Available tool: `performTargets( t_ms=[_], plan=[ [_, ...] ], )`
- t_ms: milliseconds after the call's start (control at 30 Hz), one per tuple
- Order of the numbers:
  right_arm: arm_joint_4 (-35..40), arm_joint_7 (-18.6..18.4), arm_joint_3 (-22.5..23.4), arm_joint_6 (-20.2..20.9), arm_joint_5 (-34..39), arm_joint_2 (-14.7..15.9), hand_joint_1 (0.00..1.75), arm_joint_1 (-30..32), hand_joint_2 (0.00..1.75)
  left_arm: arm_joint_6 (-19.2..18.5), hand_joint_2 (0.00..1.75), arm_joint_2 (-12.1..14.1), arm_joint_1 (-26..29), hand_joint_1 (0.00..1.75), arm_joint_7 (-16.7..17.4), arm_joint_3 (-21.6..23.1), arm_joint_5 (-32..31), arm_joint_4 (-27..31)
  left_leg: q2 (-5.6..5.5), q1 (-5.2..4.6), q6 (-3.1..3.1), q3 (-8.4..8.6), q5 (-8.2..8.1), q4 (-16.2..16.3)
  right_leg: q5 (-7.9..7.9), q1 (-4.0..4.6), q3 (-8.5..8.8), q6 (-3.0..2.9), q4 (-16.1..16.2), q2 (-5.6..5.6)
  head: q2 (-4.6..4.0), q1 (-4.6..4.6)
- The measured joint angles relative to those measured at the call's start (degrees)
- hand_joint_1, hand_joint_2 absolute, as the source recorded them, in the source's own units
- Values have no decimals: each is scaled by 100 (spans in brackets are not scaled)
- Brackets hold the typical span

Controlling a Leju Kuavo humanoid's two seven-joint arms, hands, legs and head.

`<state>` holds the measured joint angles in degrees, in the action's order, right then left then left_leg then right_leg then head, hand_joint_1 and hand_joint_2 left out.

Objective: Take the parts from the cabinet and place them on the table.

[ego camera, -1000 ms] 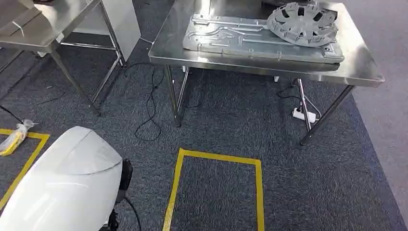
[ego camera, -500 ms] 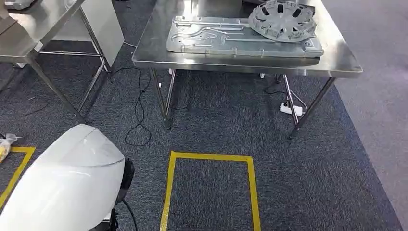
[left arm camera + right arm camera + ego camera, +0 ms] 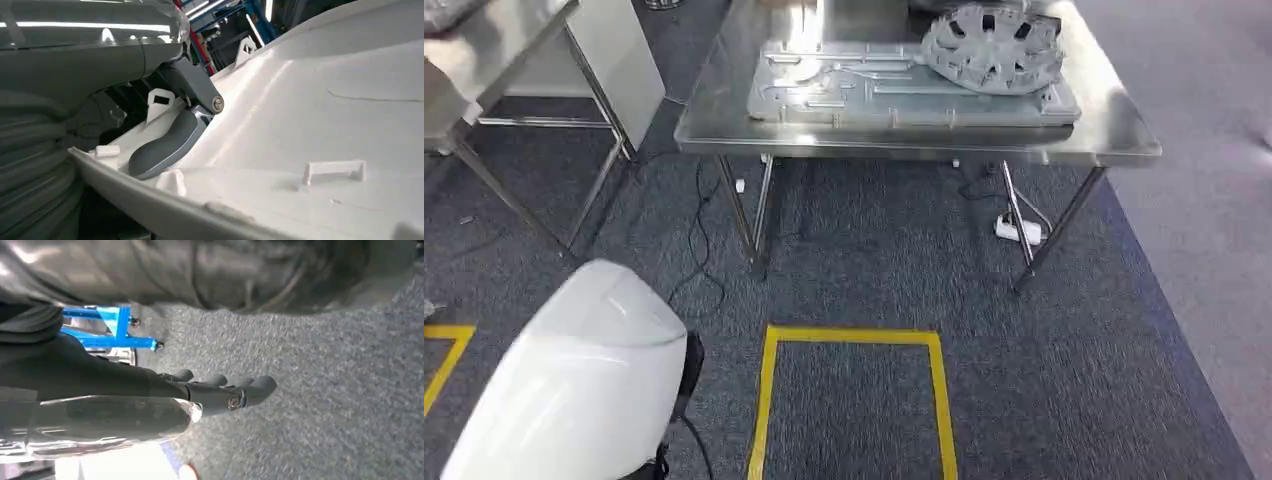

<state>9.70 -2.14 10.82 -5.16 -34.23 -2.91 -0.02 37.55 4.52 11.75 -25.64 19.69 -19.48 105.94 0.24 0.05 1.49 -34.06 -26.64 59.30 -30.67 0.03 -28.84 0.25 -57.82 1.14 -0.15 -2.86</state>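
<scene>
A large white moulded plastic shell [image 3: 574,380] fills the lower left of the head view. In the left wrist view my left hand [image 3: 170,135] holds this shell [image 3: 325,100], its grey thumb pressed onto the ribbed inner face; the other fingers are hidden. Ahead stands a steel table [image 3: 1114,140] bearing a flat grey metal plate [image 3: 864,90] and a round spoked grey part [image 3: 994,45] lying on the plate's right end. My right hand [image 3: 215,390] hangs over the carpet with its fingers stretched out and nothing in it.
A second steel table [image 3: 484,60] and a white cabinet [image 3: 619,50] stand at the left. A yellow tape square [image 3: 854,335] marks the carpet before the table. A power strip [image 3: 1016,230] and black cables [image 3: 694,270] lie under the table.
The whole view has shifted: the table now sits further left and more squarely ahead, so the camera has moved. The white shell stays at the lower left.
</scene>
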Motion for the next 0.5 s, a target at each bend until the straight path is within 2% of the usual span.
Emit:
performTargets(
  t_ms=[33,100,133,167,233,267,300,333,367,400,433,467,500],
  plan=[
    [0,2,0,-13,-13,0,0,3,0,-2,175,4,0,175,0,0,-9,0,-2,11,37,-15,-7,-37,55,6,37,32,-66,-7,0,4],
    [2,15,-2,-46,-42,4,0,-6,0,2,175,9,-4,175,11,-7,-24,0,-1,43,117,160,-26,-125,-21,-20,25,95,-206,-37,0,0],
    [2,31,-2,-65,-70,4,0,-5,0,4,175,9,-8,175,11,-7,-48,0,2,47,143,216,-42,-140,-134,-22,-117,123,-471,-51,0,-13],
    [2,37,-2,-76,-79,2,0,-4,0,15,175,9,-8,175,9,-7,-57,0,4,47,162,238,-64,-141,-286,-36,-370,150,-858,-55,0,-9],
    [2,48,-7,-87,-92,2,0,-3,0,17,175,9,4,175,11,-7,-59,0,13,45,158,287,-130,-139,-601,-64,-928,191,-1630,-62,0,-9],
    [2,46,-9,-90,-92,2,0,2,0,20,175,9,4,175,9,-7,-59,0,11,45,152,329,-169,-139,-627,-78,-1094,203,-1782,-67,0,-11],
    [2,46,-9,-94,-92,2,0,6,0,20,175,9,8,175,9,-7,-59,0,5,50,138,395,-218,-139,-492,-92,-1128,223,-1662,-79,0,-11],
    [2,46,-9,-98,-92,4,0,14,0,20,175,9,11,175,11,-7,-59,0,0,58,117,477,-273,-139,-253,-101,-1042,221,-1328,-87,0,-9],
    [2,46,-7,-105,-92,7,0,26,0,20,175,11,11,175,11,-7,-59,0,0,66,93,565,-329,-140,68,-107,-896,224,-880,-97,0,-13],
    [2,48,-7,-109,-92,9,0,45,0,22,175,11,12,175,11,-7,-59,0,9,69,63,598,-393,-149,470,-110,-742,211,-391,-126,0,-11],
    [-7,61,-7,-109,-92,9,0,70,0,33,175,11,10,175,9,-7,-61,0,18,70,35,651,-431,-153,626,-100,-740,172,-256,-146,0,-15],
    [-7,72,-9,-114,-96,9,0,58,0,37,175,11,28,175,11,-7,-66,2,18,52,-4,663,-451,-173,480,-36,-779,121,-154,-151,0,-11],
    [-4,79,-11,-133,-107,7,0,49,0,52,175,11,33,175,11,-7,-68,9,31,53,-51,642,-454,-220,587,-25,-750,62,-152,-141,0,-4]
  ],
)
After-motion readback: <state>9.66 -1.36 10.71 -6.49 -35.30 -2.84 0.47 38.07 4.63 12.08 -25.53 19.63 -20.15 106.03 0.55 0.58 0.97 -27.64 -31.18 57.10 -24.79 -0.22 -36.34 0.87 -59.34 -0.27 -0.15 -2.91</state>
